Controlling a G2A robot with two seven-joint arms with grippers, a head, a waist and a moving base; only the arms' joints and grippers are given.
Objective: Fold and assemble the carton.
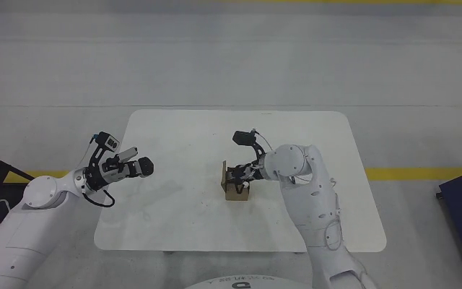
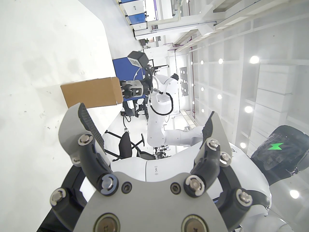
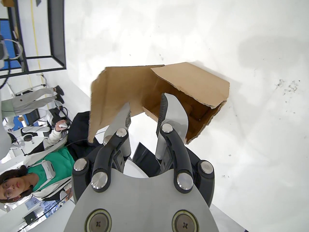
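Note:
A small brown carton [image 1: 236, 189] stands near the middle of the white table [image 1: 195, 137] with its flaps unfolded. In the right wrist view its open end [image 3: 193, 85] faces the camera, and one large flap [image 3: 108, 92] hangs out to the side. My right gripper [image 3: 144, 101] is at that open end. One finger [image 3: 169, 112] reaches inside the carton and the other [image 3: 124, 117] sits outside, with a clear gap between them. My left gripper [image 2: 146, 109] is open and holds nothing. It hovers over the table's left edge [image 1: 144, 167], well away from the carton [image 2: 89, 92].
Bare table surface [image 1: 303, 144] lies all around the carton. A yellow floor line [image 1: 411, 173] runs past the table's right side, and a dark object [image 1: 451, 195] sits at the far right edge.

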